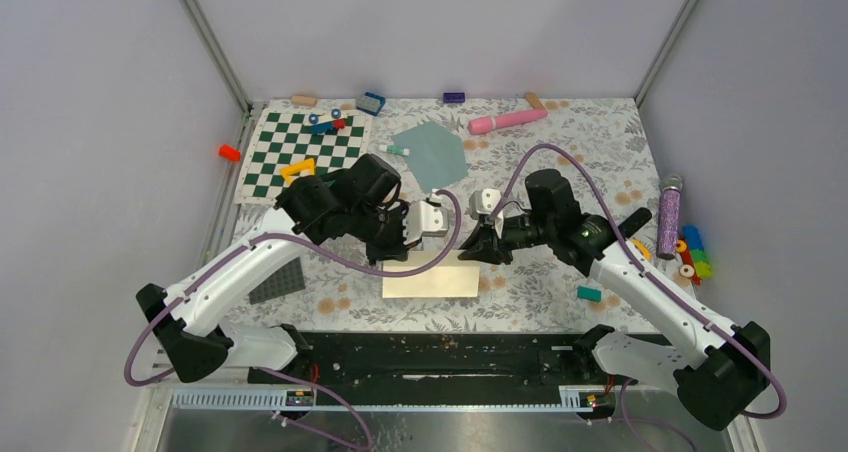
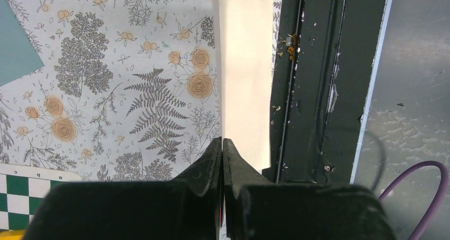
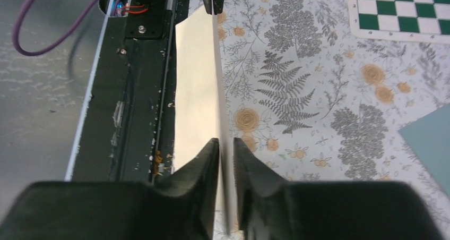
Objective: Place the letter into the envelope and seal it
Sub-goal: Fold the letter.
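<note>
The cream letter (image 1: pixel 430 280) is held up in the air near the table's front edge by its far long edge, well above the cloth. My left gripper (image 1: pixel 398 257) is shut on that raised edge at its left end; in the left wrist view the sheet (image 2: pixel 247 65) runs straight out from the closed tips (image 2: pixel 223 142). At the right end my right gripper (image 1: pixel 478 255) straddles the same edge. Its jaws (image 3: pixel 226 142) stand a little apart with the thin sheet (image 3: pixel 196 80) between them. The grey-teal envelope (image 1: pixel 432 153) lies flat farther back, apart from both grippers, with corners showing (image 2: pixel 13 43) (image 3: pixel 430 139).
A green-and-white chequered board (image 1: pixel 300 152) with small blocks lies back left. A pink marker (image 1: pixel 508 121) is at the back. A dark studded plate (image 1: pixel 278 280) lies front left, a teal block (image 1: pixel 589 293) front right. A glitter tube (image 1: pixel 668 215) and coloured blocks (image 1: pixel 692 255) are at the right. A black rail (image 1: pixel 440 352) borders the front.
</note>
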